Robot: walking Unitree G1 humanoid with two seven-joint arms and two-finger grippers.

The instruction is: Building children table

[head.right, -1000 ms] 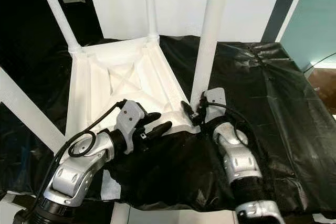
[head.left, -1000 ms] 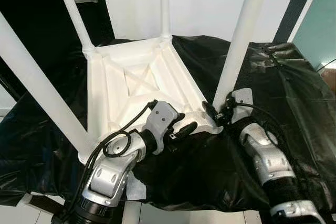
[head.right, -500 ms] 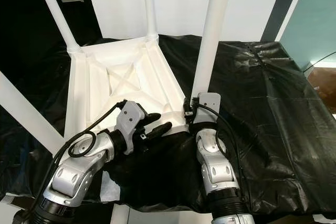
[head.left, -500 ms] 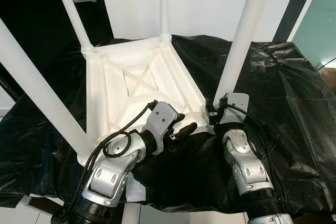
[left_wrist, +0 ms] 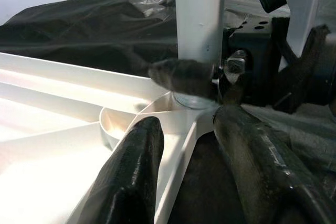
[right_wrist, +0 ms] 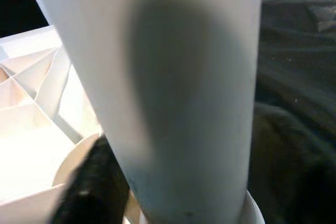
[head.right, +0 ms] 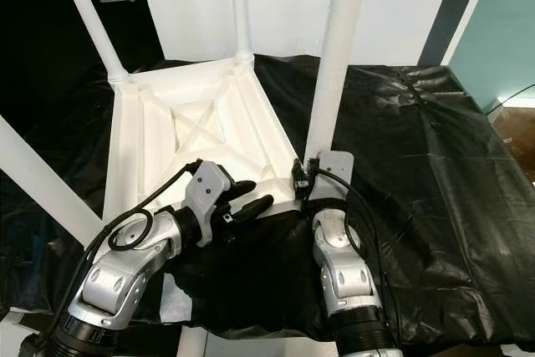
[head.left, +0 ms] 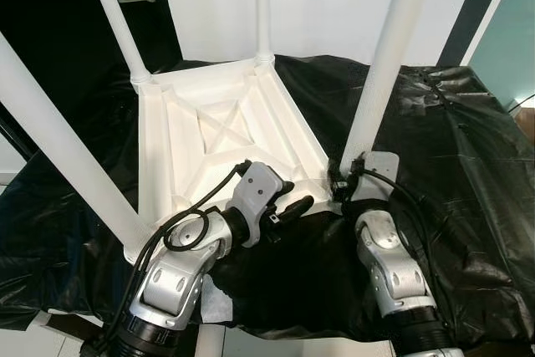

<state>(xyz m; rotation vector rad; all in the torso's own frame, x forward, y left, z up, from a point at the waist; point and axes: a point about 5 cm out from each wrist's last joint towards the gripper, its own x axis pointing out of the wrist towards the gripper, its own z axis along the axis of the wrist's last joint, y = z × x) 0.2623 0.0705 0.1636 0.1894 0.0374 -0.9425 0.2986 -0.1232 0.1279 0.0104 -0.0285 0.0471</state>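
Observation:
A white children's table [head.left: 209,135] lies upside down on a black sheet, its ribbed underside up and its legs standing. My left gripper [head.left: 294,196] is at the table's near rim, open, with the rim's edge between its fingers [left_wrist: 134,166]. My right gripper [head.left: 341,181] is at the foot of the near right leg [head.left: 380,64], where the leg meets its corner socket. One black finger crosses the leg's base [left_wrist: 202,19] and the other sits on its far side, open around it. The leg [right_wrist: 173,77] stands very close in the right wrist view.
Three other white legs rise at the far left [head.left: 117,18], far middle [head.left: 262,6] and near left [head.left: 58,135]. The crinkled black sheet [head.left: 451,140] spreads to the right. A white sheet [head.left: 219,294] lies under my left arm near the front edge.
My right arm has swung in from the right and now stands straighter under the leg's foot, its gripper loose around the base. The left arm has stayed put.

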